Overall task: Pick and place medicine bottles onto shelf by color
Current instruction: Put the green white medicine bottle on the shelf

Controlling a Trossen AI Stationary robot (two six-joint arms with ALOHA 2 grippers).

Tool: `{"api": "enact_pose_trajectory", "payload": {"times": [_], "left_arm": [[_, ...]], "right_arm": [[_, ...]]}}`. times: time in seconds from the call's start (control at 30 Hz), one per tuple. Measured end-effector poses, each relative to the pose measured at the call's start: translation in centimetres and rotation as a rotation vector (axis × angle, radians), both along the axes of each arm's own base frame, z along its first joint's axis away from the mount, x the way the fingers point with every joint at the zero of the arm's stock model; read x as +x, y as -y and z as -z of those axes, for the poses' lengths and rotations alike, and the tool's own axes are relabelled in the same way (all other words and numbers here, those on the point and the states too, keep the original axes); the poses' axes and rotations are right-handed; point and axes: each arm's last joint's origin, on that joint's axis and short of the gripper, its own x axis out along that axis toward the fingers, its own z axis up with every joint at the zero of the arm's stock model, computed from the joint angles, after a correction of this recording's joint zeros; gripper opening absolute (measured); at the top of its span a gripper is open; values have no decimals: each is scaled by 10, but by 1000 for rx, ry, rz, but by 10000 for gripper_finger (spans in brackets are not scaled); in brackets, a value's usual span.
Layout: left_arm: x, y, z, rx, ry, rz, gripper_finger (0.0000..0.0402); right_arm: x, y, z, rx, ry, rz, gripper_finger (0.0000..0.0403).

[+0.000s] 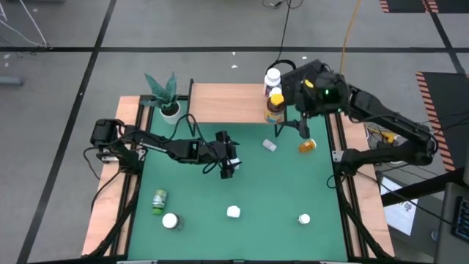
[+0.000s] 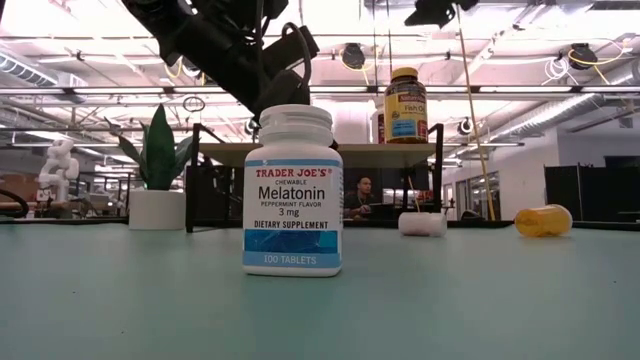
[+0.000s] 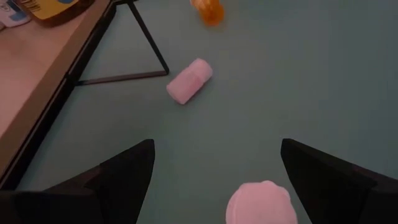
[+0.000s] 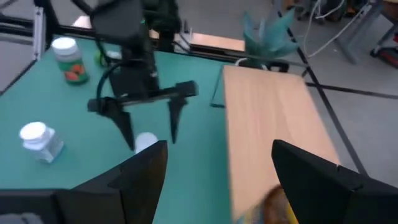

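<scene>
With fingers spread wide, the left gripper [image 1: 229, 170] hovered at table centre above an upright white bottle [image 1: 233, 212] at its six o'clock, probably light, stiff and slick, best pinched across its body, while the part-open right gripper [image 1: 291, 130] moved beside the shelf [image 1: 227, 103].

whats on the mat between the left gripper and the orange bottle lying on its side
One small white bottle lying on its side, seen in the high view, between the open left gripper and the orange bottle; otherwise bare green mat.
</scene>
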Motion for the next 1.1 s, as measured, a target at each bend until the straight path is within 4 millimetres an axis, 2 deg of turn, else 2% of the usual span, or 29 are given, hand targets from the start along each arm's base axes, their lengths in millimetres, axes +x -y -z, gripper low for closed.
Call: {"api": "enact_pose_trajectory", "payload": {"times": [0.43,0.57,0.7,0.93,1.1], "left_arm": [[1,0,-1,0,13,-2,351],[-1,0,-9,-5,43,-5,351],[-7,0,-25,-21,91,-16,351],[-24,2,-43,-42,77,-26,351],[-31,2,-41,-39,15,-75,351]], "right_arm": [[2,-45,72,-57,-100,63,281],[3,-59,92,-37,-68,26,281],[7,-69,109,-13,-4,-12,281],[18,-84,137,34,56,-58,281],[17,-90,155,35,-6,3,281]]}}
